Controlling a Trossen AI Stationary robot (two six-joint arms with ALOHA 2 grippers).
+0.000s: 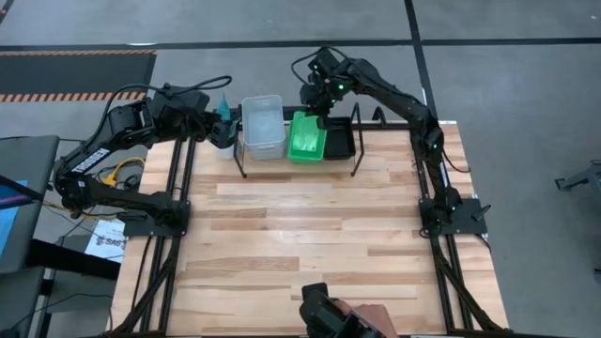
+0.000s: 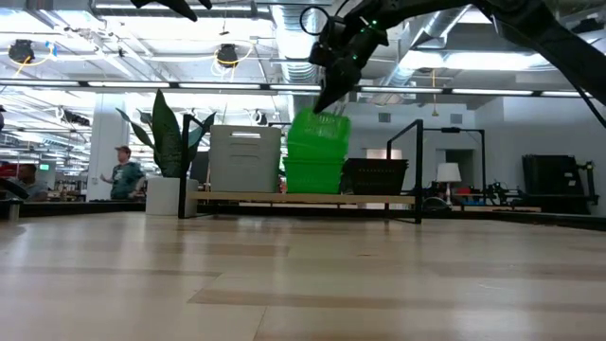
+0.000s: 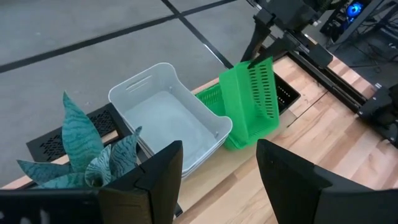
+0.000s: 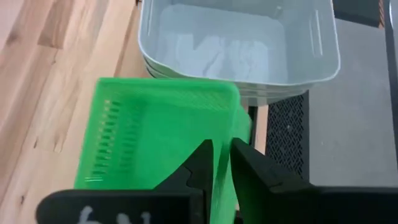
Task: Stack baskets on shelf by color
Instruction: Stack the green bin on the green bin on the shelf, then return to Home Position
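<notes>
The shelf [image 1: 357,158] stands along the table's far edge. On it sit a stack of grey-white baskets [image 1: 261,125] at the left, green baskets [image 1: 306,141] in the middle and a black basket [image 1: 342,141] at the right. My right gripper [image 4: 222,147] is over the middle, shut on a steeply tilted green basket [image 2: 318,133]. My left gripper [image 3: 217,180] is open beside the shelf's left end, near the teal plant, touching nothing. My right gripper pinches the tilted green basket's raised far end wall at its rim [image 4: 227,127], one finger inside and one outside. The fingers come from above, slanting down. The basket hangs tipped on end, its lower edge [image 3: 249,138] resting in the green stack [image 2: 314,176] beneath.
A teal spiky potted plant [image 1: 223,108] stands just left of the shelf, right under my left gripper. Thin black upright loops [image 2: 418,161] of the shelf rise beside the baskets. The wooden table [image 1: 310,244] spreads toward the near side. A dark object [image 1: 324,314] sits at the near edge.
</notes>
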